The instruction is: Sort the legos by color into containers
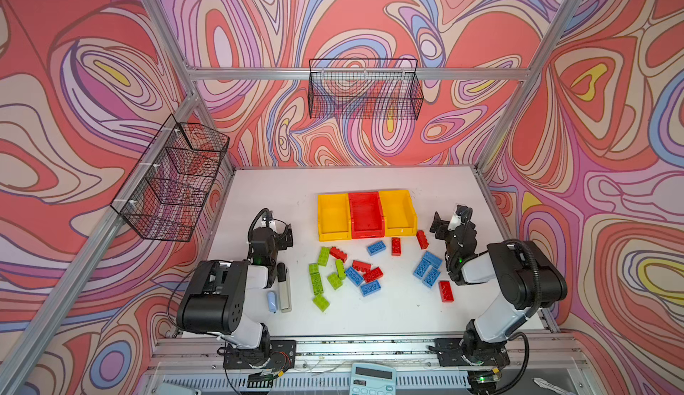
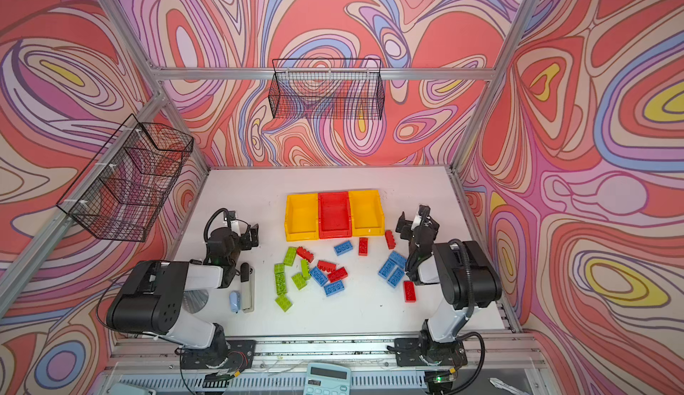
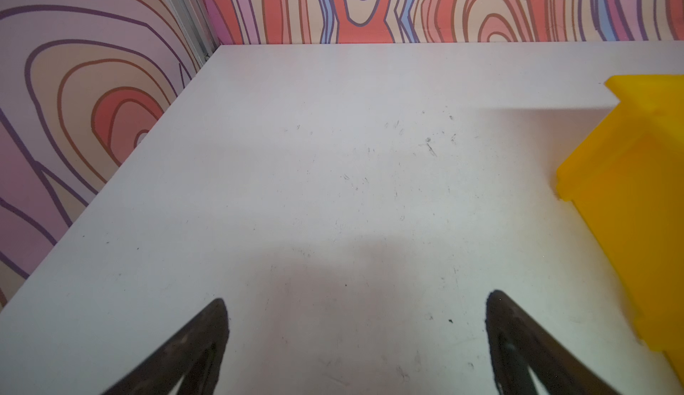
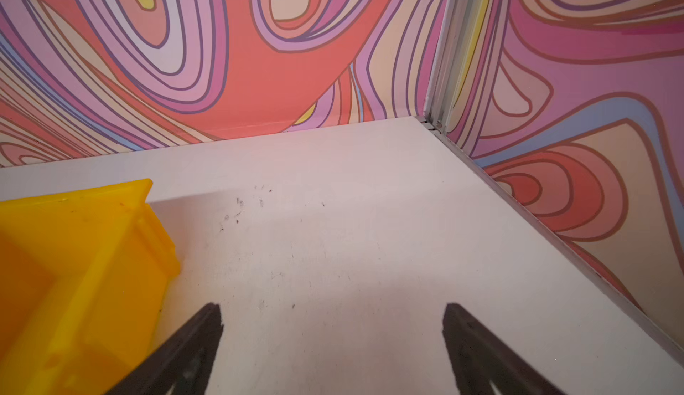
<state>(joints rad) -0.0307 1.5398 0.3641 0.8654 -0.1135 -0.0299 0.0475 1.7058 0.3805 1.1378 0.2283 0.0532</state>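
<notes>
Red, blue and lime chunky studded legos (image 1: 372,274) lie loose on the white table (image 1: 370,317); both arms' jaws gape wide.

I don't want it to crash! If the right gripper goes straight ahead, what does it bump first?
Probably bare white table, then the patterned back wall; the yellow bin sits off to one side.

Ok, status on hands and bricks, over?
Left hand open, right hand open, both empty. Bricks all loose on table, bins empty. Path to bins clear.
</notes>
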